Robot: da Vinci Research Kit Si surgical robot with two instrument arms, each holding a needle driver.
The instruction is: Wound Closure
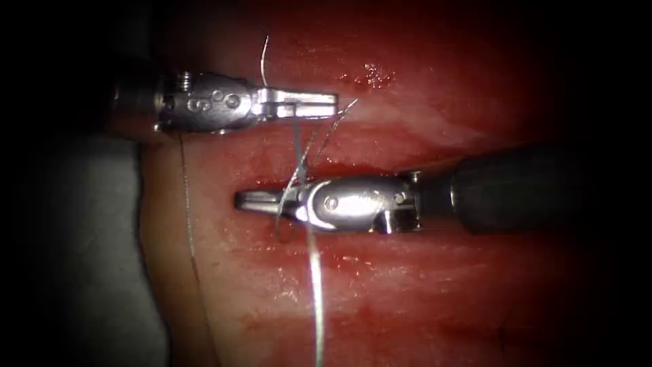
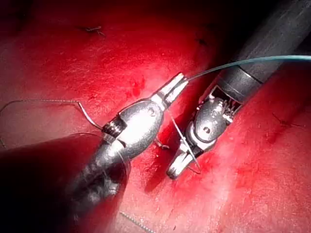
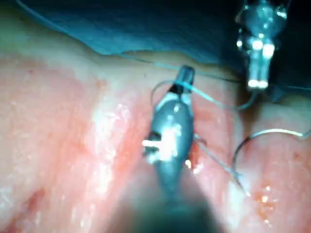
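The right gripper (image 1: 261, 200), nearest, was seen with jaws closed and thread (image 1: 316, 292) wrapped around them; beyond, the left gripper (image 1: 316, 103) was clamped on thread above the tissue (image 1: 421, 285). The needle (image 3: 262, 138) was seen lying free. Even tension was judged advisable.

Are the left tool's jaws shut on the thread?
Shut: left tool has its jaws together, thread running down from them.
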